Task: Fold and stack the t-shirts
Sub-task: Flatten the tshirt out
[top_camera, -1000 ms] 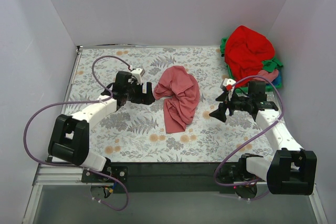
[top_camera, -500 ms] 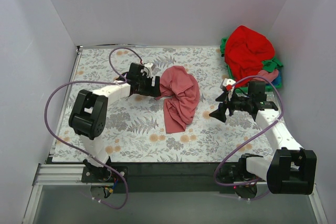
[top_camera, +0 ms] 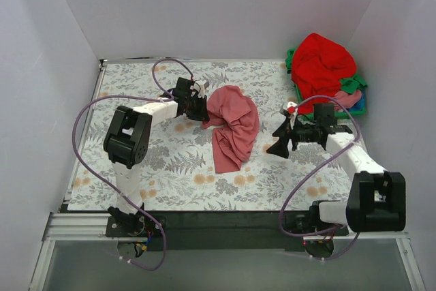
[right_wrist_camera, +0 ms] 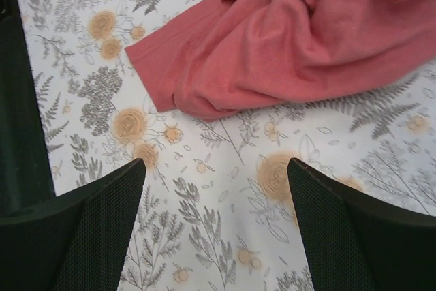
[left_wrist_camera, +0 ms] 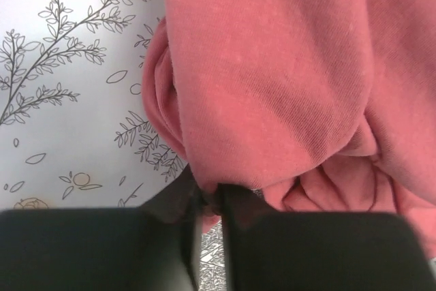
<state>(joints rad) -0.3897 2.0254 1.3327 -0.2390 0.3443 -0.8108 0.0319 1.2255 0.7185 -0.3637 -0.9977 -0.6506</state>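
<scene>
A dusty rose-pink t-shirt (top_camera: pixel 233 127) lies crumpled in the middle of the floral table, seen close up in the left wrist view (left_wrist_camera: pixel 272 86) and in the right wrist view (right_wrist_camera: pixel 293 39). My left gripper (top_camera: pixel 201 112) is at the shirt's left edge, shut on a fold of the pink cloth (left_wrist_camera: pixel 210 192). My right gripper (top_camera: pixel 281 142) hovers to the right of the shirt, open, nothing between its fingers (right_wrist_camera: pixel 102 223). A bright red t-shirt (top_camera: pixel 321 63) tops the pile at the back right, with green (top_camera: pixel 351 85) and pink (top_camera: pixel 346 99) cloth beneath it.
The green plastic basket (top_camera: pixel 298 92) holding the pile stands in the back right corner against the wall. White walls enclose the table on three sides. The left arm's purple cable (top_camera: pixel 102 100) loops over the left part of the table.
My left gripper reached right to the shirt's left edge and closed on the cloth. The right gripper shifted slightly left and forward, still open.
</scene>
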